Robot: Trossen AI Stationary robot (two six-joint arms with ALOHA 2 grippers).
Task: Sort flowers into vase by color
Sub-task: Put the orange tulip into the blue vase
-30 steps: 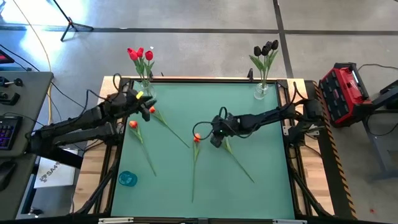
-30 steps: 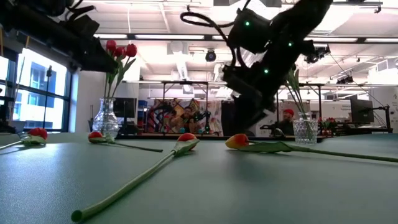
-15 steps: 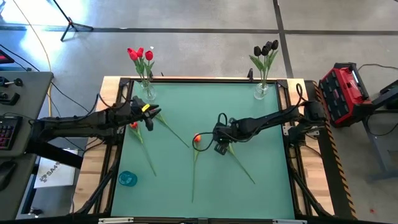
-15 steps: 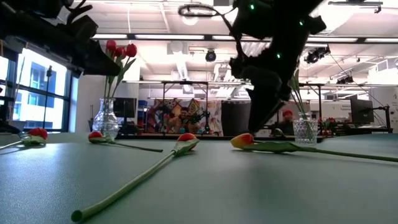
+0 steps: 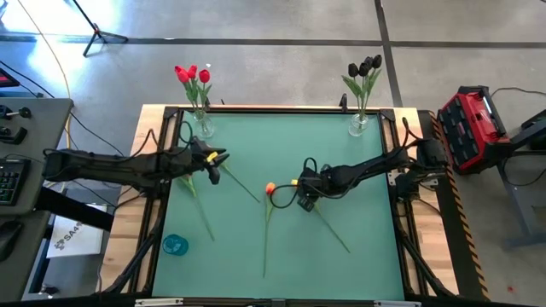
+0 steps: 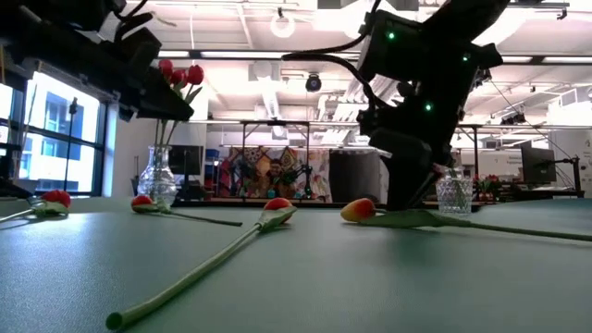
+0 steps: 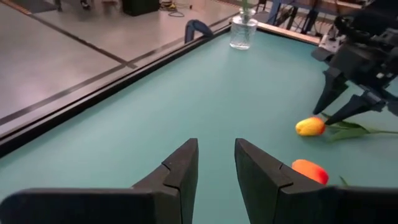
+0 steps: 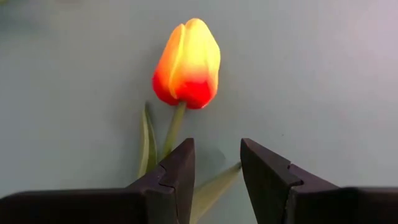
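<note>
The orange-and-yellow tulip (image 8: 187, 62) lies flat on the green table (image 5: 281, 247), near its middle. Its head is straight ahead of my right gripper (image 8: 216, 171) and just past my fingertips, and its stem (image 8: 172, 129) runs back toward the gap between my fingers. My right fingers stand apart with nothing between them, so I hold nothing. One leaf (image 8: 147, 144) lies beside the stem, and another slants across the table under the gap. From above, my right gripper (image 5: 300, 191) sits just beside the tulip's head (image 5: 270, 188), low over the table.

My left gripper (image 7: 216, 163) is over the left part of the table, its fingers parted by a narrow gap and empty. It points across the table toward my right arm. A second orange tulip head (image 7: 309, 170) lies near my left fingers, off to one side and outside the gap. In the high view, a green stem (image 5: 239, 182) runs away from my left gripper (image 5: 215, 162) toward the table's middle.

More stems lie loose on the table. At the far left corner a glass vase (image 5: 203, 124) holds red tulips (image 5: 191, 76). At the far right corner another vase (image 5: 358, 124) holds dark tulips (image 5: 366, 66). A small blue object (image 5: 174, 245) sits near the table's left front edge.
</note>
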